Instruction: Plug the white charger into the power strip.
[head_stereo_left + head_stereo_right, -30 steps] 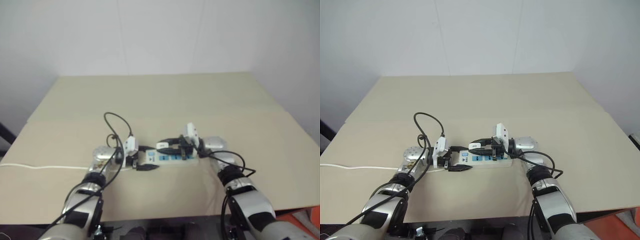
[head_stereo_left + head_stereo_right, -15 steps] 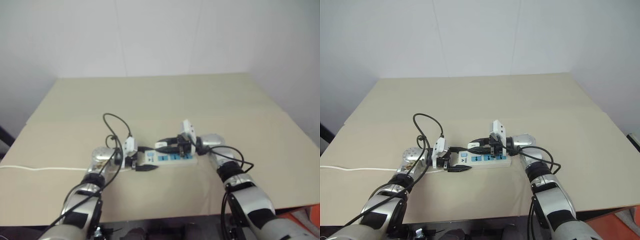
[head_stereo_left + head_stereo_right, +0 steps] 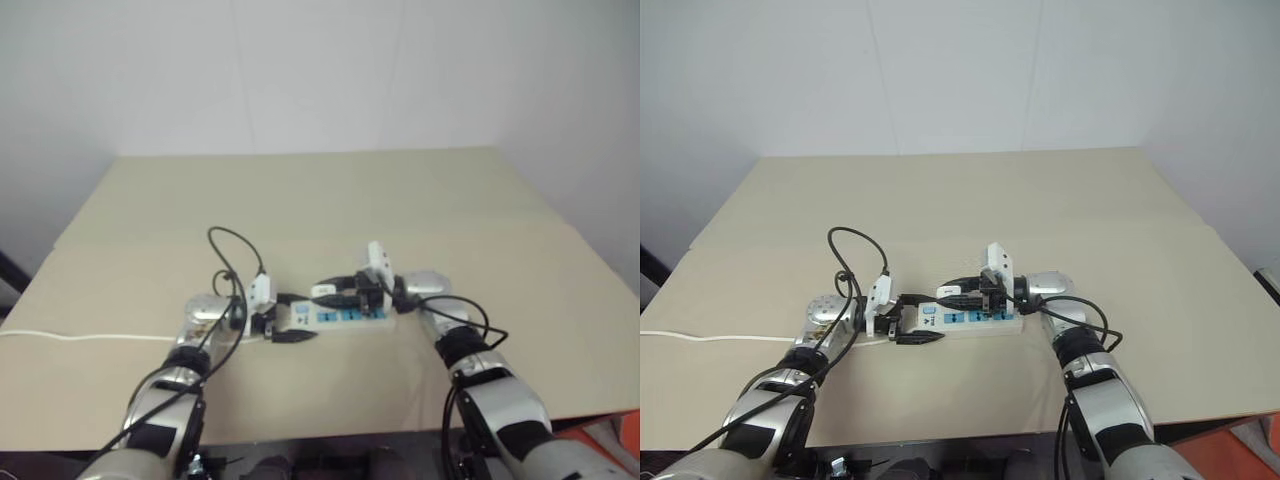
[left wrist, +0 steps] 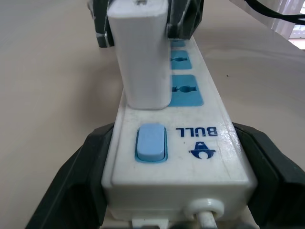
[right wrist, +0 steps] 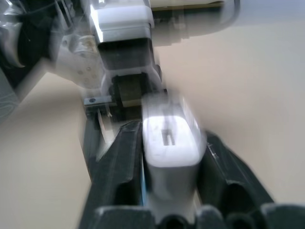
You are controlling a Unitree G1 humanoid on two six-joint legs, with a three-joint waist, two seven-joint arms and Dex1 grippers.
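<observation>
Clamped on the switch end of the power strip, the left gripper is partly open around it, seemingly to brace the strip against the desk during insertion. Its arm reaches in from seven o'clock, the wrist bent so it points almost level toward three. The right gripper comes in level from three o'clock and straddles the white charger; whether it is gripping or has loosened, I cannot tell. The charger stands upright in the socket beside the switch, apparently seated flush.
</observation>
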